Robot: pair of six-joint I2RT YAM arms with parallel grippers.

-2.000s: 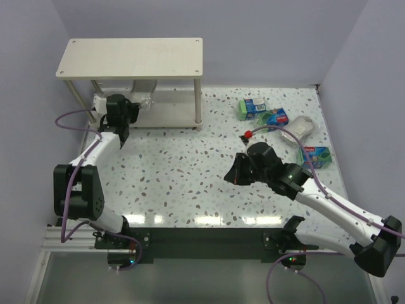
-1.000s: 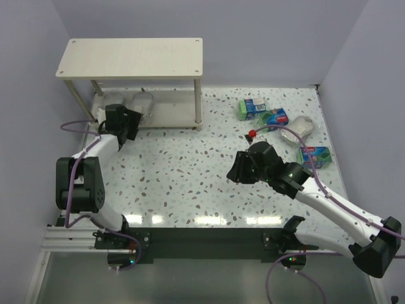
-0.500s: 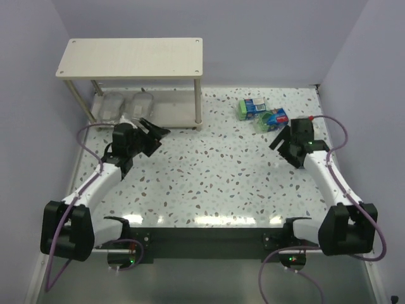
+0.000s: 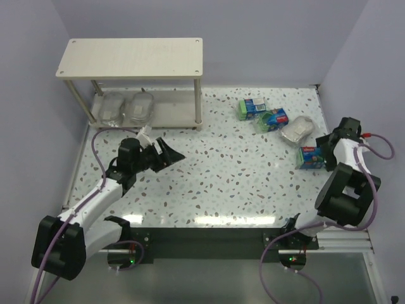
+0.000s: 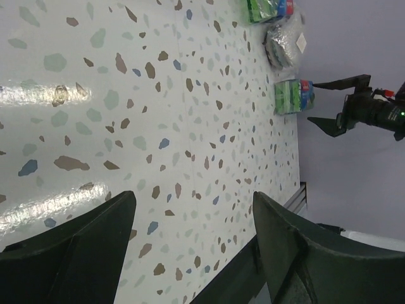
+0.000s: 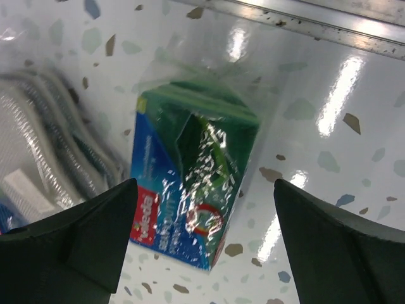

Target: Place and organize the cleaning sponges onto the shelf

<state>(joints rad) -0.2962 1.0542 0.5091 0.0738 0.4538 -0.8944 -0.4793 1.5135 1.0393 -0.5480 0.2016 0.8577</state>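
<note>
The shelf stands at the back left, with two silvery scourers side by side on its lower board. My left gripper hovers open and empty over the table in front of the shelf. My right gripper is open at the right edge, its jaws standing wide on either side of a green wrapped sponge without touching it. Beside that lies a third scourer. Two more green sponges lie further back.
The shelf's top board carries nothing. The table's metal edge rail runs just beyond the green sponge under my right gripper. Lilac walls close in the left, back and right sides.
My left gripper has drawn back from the shelf toward the table's middle, leaving both scourers on the lower board. My right arm has swung from the centre to the right edge and opened over the green sponge.
</note>
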